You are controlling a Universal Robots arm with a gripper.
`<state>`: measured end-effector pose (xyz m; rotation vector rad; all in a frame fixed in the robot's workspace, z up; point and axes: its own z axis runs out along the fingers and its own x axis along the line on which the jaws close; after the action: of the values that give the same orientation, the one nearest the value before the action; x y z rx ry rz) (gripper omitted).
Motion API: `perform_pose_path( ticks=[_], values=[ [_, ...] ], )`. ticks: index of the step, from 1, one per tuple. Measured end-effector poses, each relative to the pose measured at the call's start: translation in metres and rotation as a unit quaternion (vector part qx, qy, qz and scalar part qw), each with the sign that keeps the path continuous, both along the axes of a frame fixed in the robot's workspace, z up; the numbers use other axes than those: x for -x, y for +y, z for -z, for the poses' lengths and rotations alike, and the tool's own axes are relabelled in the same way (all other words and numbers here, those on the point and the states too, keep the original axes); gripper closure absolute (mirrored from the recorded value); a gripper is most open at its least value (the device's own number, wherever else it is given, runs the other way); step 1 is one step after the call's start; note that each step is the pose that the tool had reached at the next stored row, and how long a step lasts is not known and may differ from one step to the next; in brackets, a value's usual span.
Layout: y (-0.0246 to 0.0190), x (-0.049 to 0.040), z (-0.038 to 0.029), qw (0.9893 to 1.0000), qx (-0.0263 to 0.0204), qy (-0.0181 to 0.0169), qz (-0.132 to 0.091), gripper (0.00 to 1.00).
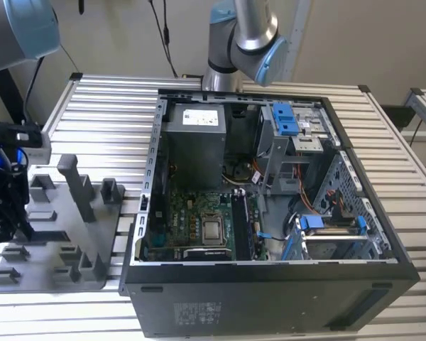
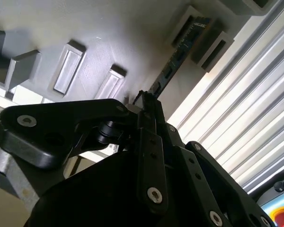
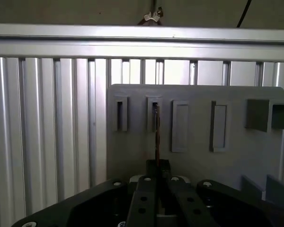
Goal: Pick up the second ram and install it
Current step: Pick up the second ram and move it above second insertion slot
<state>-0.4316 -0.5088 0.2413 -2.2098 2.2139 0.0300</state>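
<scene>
Close view along a black gripper [image 2: 146, 101]. Its fingers [image 2: 150, 137] are closed on the near end of the second ram [image 2: 177, 54], a thin dark strip seen almost edge-on. The strip's far end is held above the grey tray [image 2: 109, 38]. A ribbed metal counter [image 2: 236, 118] lies beside the tray.

On my slatted table [image 1: 106, 106], the tray [image 1: 64, 277] lies at the exterior view's left and the open computer case [image 1: 270, 305] to its right, with the arm's base [image 1: 238, 42] behind the case. In the first wrist view, the second ram [image 3: 156, 127] is held on edge above the tray, its near end clamped in the gripper [image 3: 157, 166].
</scene>
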Motion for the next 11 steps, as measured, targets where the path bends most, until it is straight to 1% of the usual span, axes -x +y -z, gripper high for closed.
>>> perform_pose_path(
  ticks=[11],
  values=[
    [0.0, 0.0001, -0.0161, 1.0, 0.0, 0.0, 0.0, 0.86]
  ],
)
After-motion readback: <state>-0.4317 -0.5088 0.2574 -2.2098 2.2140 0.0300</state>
